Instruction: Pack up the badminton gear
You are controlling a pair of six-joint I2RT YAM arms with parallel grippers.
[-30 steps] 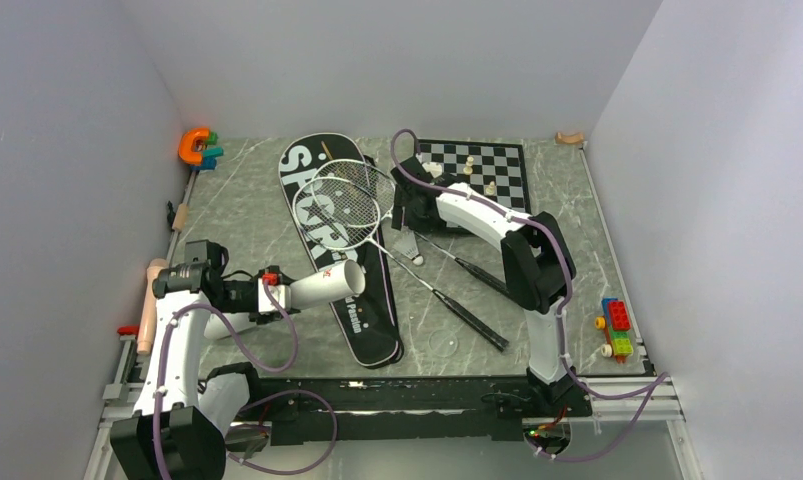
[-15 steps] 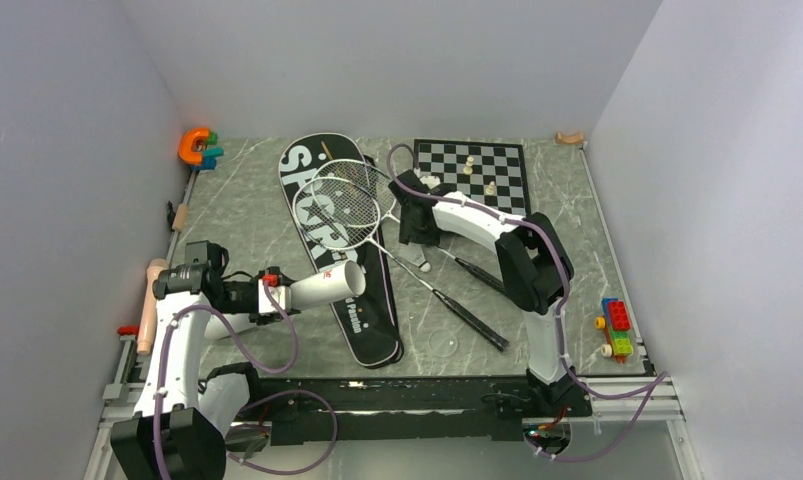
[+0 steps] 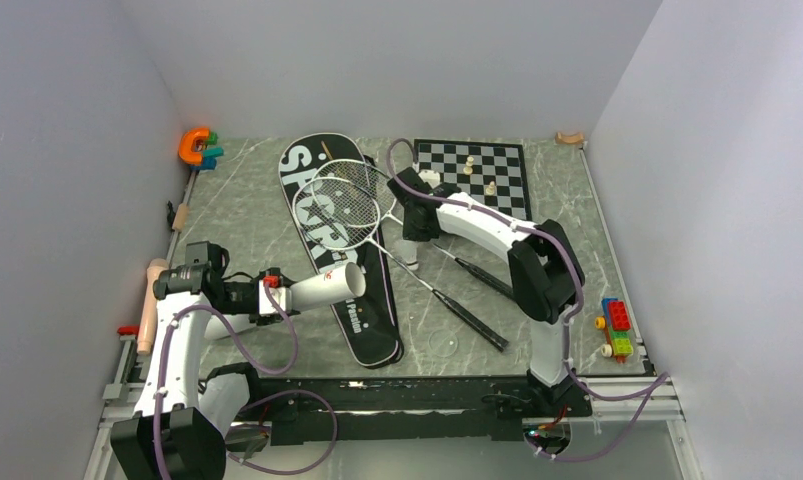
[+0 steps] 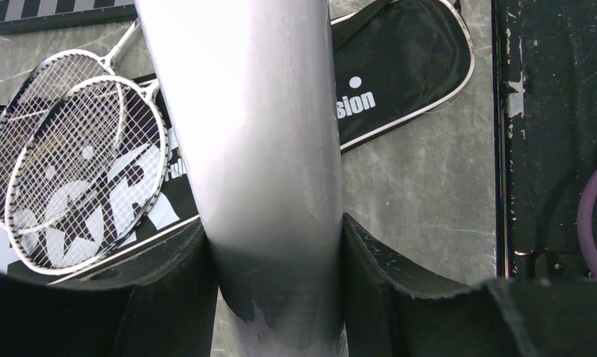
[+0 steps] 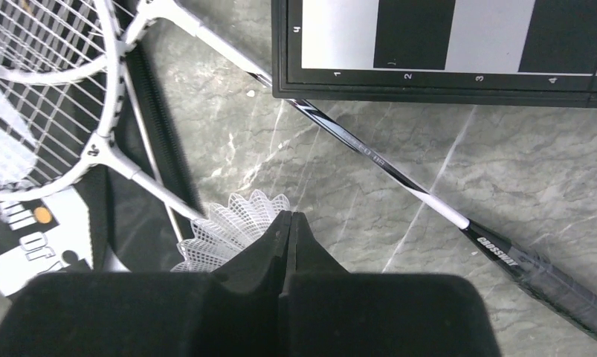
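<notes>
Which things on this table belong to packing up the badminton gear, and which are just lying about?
Badminton gear: tube, shuttlecock, rackets, bag.
Lying about: chessboard, chess pieces, toy blocks, orange toy.

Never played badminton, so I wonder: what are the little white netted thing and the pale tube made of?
The shuttlecock: likely moulded plastic, matte white; its skirt is an open lattice, not feathers. The tube: smooth, softly glossy, whitish-grey; plastic or coated card, cannot tell which.

Smooth glossy tube (image 4: 258, 149), marbled matt table (image 5: 503, 149)
</notes>
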